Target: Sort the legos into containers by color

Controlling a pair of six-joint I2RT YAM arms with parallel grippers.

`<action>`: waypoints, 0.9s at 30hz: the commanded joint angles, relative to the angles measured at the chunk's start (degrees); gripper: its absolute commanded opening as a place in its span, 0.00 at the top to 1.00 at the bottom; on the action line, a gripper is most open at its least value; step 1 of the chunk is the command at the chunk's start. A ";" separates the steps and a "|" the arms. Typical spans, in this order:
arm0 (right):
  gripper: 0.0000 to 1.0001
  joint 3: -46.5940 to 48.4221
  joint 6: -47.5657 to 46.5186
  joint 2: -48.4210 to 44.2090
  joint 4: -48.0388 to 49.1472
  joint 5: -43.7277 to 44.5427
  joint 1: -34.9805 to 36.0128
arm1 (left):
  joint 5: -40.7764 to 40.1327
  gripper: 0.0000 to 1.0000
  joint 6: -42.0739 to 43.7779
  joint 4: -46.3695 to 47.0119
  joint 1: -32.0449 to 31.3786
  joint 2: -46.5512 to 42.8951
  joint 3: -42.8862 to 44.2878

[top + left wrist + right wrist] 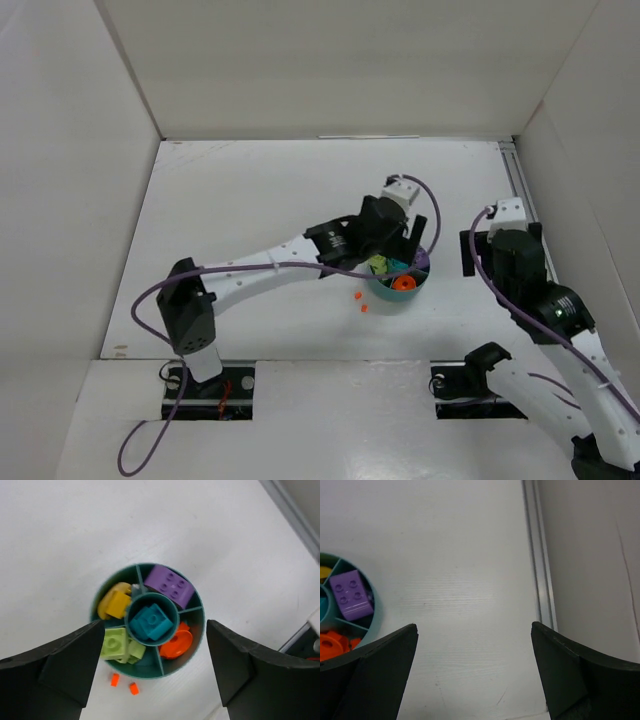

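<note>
My left claw (154,625) hangs spread wide and empty, its two matte black fingers (70,665) framing the round teal dish (202,630) directly below. The dish is smooth plastic: a centre cup ringed by wedge sections with thin walls.

Right under the gap, in the cup, sits a studded teal brick (151,622). Beyond it lies a flat purple brick (170,586) with four studs. Toward my left finger are a rounded yellow piece (116,602) and blocky lime green bricks (119,644). Toward my right finger is a glossy orange disc (176,644).

Two tiny orange bits (114,680) lie loose on the white table (60,540), just outside the rim on the near side.

My right claw (474,626) is also parted and holds nothing. The dish is off past its left finger, and a grey metal rail (540,570) and a white board wall (590,555) are out past its right finger.
</note>
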 commanded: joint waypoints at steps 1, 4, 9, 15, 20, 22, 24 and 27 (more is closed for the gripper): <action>0.01 2.55 -9.22 4.27 6.42 -12.87 -0.27 | -1.84 0.19 -7.17 1.64 5.96 -7.82 -3.58; 0.01 2.56 -15.12 8.05 11.43 -21.86 -0.27 | -1.84 0.11 -11.30 0.85 12.28 -14.40 -12.09; 0.01 4.65 -18.99 11.74 17.76 -23.30 8.48 | -3.68 0.00 -21.21 -2.48 21.25 -28.71 -26.34; 0.01 7.21 -17.94 26.32 23.12 -18.82 21.51 | -4.30 0.00 -33.45 -13.72 36.63 -37.62 -38.12; 0.08 7.82 -11.98 38.61 34.26 -21.36 27.59 | -3.77 0.00 -36.27 -14.80 40.68 -45.09 -44.36; 0.11 7.83 -9.86 41.88 36.39 -23.55 28.12 | -4.39 0.00 -36.28 -15.41 40.69 -46.76 -44.90; 0.15 9.32 -6.44 46.53 37.45 -23.56 28.82 | -5.09 0.00 -36.28 -16.28 40.69 -48.00 -44.90; 0.23 12.38 -3.36 53.20 37.98 -23.56 30.31 | -5.88 0.00 -35.75 -16.91 40.69 -48.70 -45.51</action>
